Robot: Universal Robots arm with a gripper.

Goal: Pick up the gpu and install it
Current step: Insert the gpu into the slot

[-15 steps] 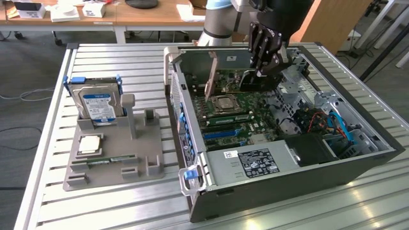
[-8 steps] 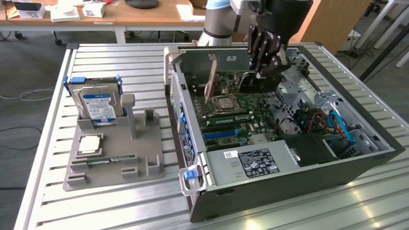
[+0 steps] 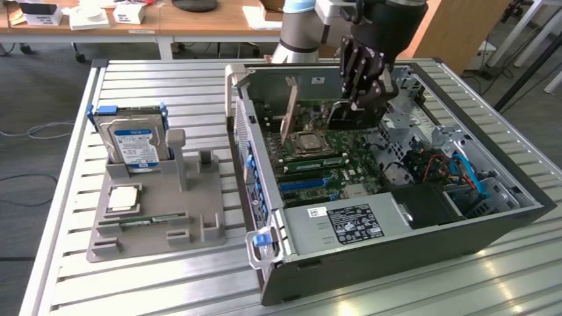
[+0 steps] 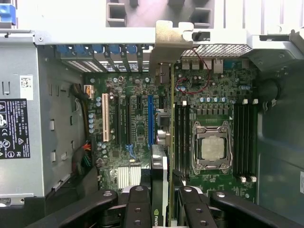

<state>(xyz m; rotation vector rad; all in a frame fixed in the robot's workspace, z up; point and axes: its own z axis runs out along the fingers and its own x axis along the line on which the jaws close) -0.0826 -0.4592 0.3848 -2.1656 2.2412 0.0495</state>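
Gripper (image 3: 358,108) reaches down into the far half of the open computer case (image 3: 395,260). Its jaws are closed narrowly on the gpu (image 4: 159,185), which stands on edge between them. In the wrist view the card runs over the motherboard (image 4: 128,142) beside the memory slots and the processor socket (image 4: 211,147), with its pale bracket (image 4: 164,42) at the case's rear wall, on the exterior view's left. Whether it sits fully in a slot, I cannot tell. Left of the case, a hard drive (image 3: 131,145) stands in a grey holder (image 3: 176,210) on the slatted table (image 3: 149,85).
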